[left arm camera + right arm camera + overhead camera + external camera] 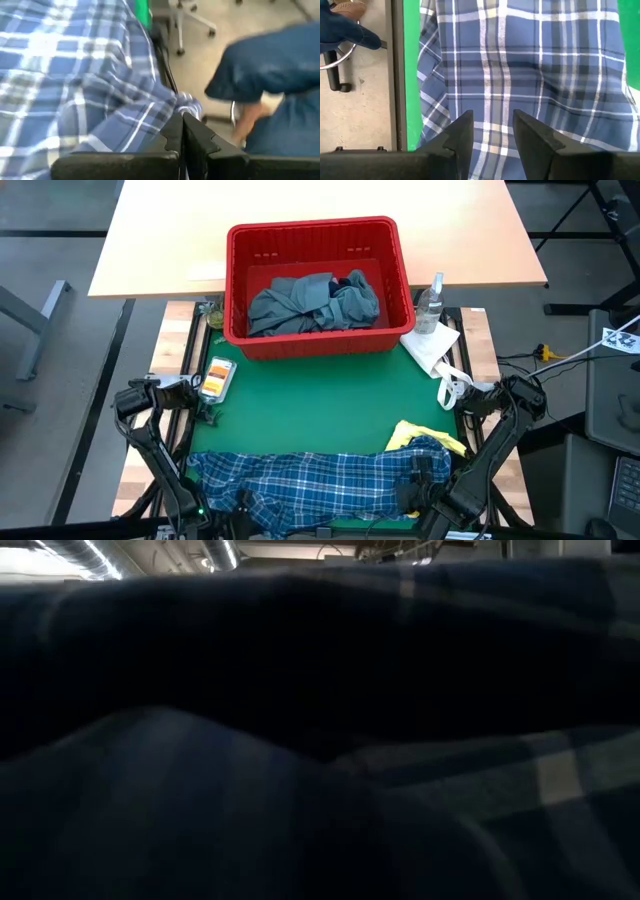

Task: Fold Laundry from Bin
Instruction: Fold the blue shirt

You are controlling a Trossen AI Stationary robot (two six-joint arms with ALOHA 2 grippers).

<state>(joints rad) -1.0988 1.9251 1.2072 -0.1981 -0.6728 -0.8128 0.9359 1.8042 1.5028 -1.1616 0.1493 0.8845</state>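
Plaid shirt (320, 480) lies spread along the desk's (300, 400) near edge; left gripper (181, 131), jaws closed, pinches its hem, right gripper (492, 131) hovers open above, so lift evenly, keeping cloth taut.

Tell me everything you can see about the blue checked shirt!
The plaid shirt is soft cloth, blue with white and dark lines. It lies crumpled and spread wide along the near edge of the green mat, not folded yet. A yellow garment peeks out beside it. The left gripper is shut on the shirt's edge; the right gripper hangs open just above it.
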